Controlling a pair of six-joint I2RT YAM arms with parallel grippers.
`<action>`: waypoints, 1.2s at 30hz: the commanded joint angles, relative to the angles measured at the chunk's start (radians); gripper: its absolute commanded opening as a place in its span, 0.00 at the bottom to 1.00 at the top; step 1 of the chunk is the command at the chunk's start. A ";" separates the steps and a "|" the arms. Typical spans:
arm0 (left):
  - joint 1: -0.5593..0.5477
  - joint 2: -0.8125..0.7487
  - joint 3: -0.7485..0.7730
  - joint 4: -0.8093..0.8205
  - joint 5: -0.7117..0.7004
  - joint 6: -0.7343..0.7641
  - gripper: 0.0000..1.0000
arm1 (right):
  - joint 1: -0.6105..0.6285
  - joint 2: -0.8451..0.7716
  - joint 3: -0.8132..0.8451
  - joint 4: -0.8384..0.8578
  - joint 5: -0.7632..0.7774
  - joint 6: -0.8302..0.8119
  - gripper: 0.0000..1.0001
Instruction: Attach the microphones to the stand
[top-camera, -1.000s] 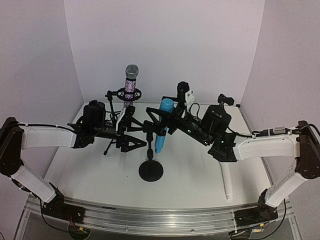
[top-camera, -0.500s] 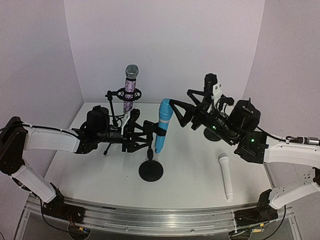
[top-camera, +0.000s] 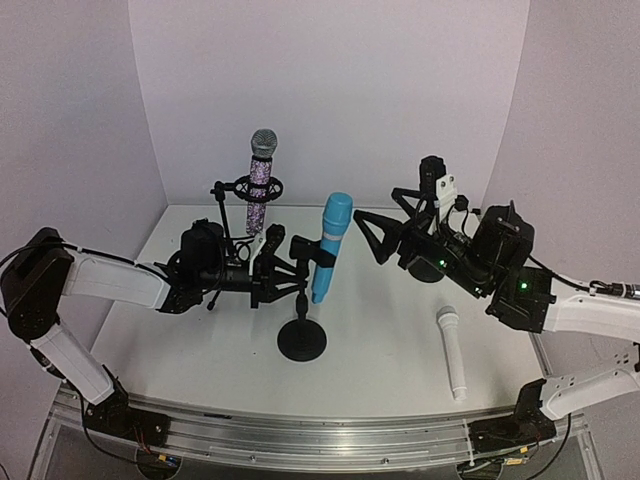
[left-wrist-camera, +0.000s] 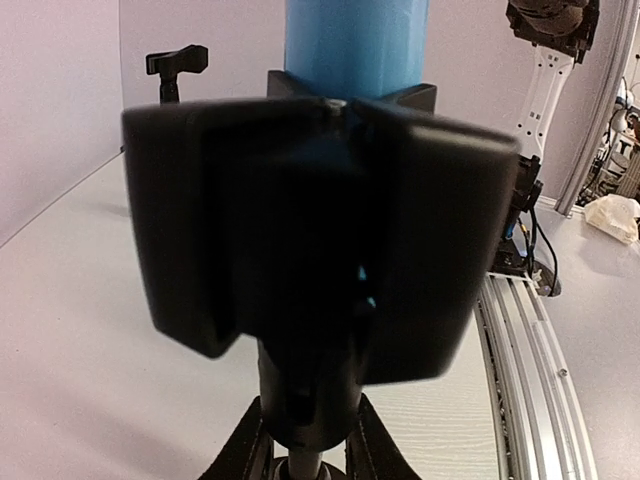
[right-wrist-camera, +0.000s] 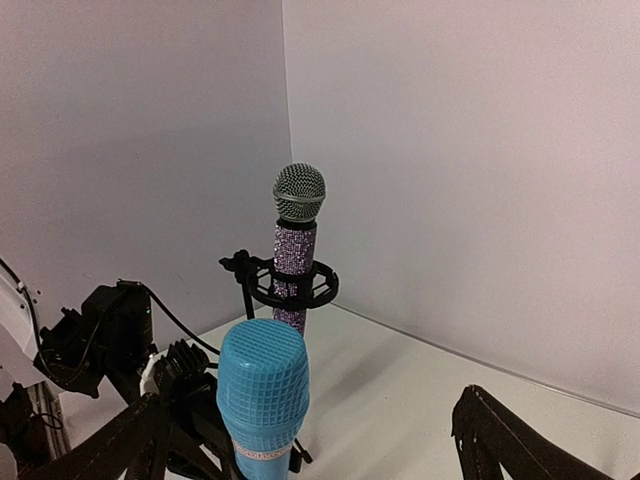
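White microphone (top-camera: 452, 352) lying flat, glittery microphone (top-camera: 260, 180) upright

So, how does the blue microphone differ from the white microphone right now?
The blue microphone stands nearly upright in the clip of the black stand; the white microphone lies flat on the table. The left claw is around the blue microphone's clip; nothing touches the white microphone. Both are stick microphones of similar size.

Legible text, labels, brands, numbers, signs: none can be read in any view.
Item noted: light blue stick microphone with mesh head (right-wrist-camera: 262, 385), just ahead of the left pincer (top-camera: 283, 268). It bears a pale patterned band (right-wrist-camera: 262, 452) below the head, its marks too small to read.
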 joint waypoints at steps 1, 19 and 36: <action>0.002 0.016 -0.009 0.073 0.004 -0.014 0.20 | 0.005 -0.045 -0.009 -0.005 0.040 -0.036 0.96; -0.060 0.033 -0.034 0.419 -0.164 -0.034 0.00 | 0.005 -0.095 -0.018 -0.037 0.087 -0.094 0.97; -0.061 0.302 0.298 0.357 -0.283 0.008 0.00 | 0.005 -0.187 -0.094 -0.053 0.144 -0.153 0.98</action>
